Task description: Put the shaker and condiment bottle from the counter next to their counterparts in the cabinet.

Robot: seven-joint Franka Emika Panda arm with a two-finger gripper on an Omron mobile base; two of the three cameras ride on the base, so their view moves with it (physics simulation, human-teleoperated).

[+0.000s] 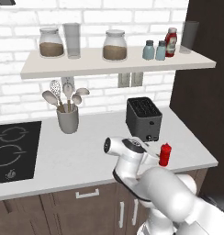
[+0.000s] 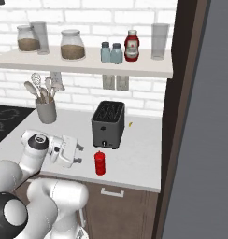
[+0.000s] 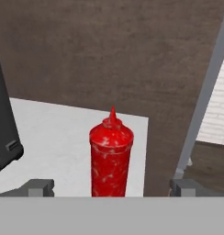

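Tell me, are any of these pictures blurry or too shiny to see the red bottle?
Hand view: the red squeeze bottle looks big and sharp, with mottled pale flecks but no glare, standing between the open pincer tips. Left base view: soft, even light, the counter shows little shadow. Right base view: the bottle is small yet clear; the shelf jars look a bit fuzzy.

your arm (image 1: 164,193) is built of glossy white, rounded shells, bulbous at the lower segments and slimmer toward the wrist. dark bands mark the joints, and a black round cap with a pale ring sits on one joint end. you can see a white, blocky hand in the right base view, carrying the gripper (image 2: 79,154) with small dark fingertips (image 3: 39,187), grey and squared in the hand view.
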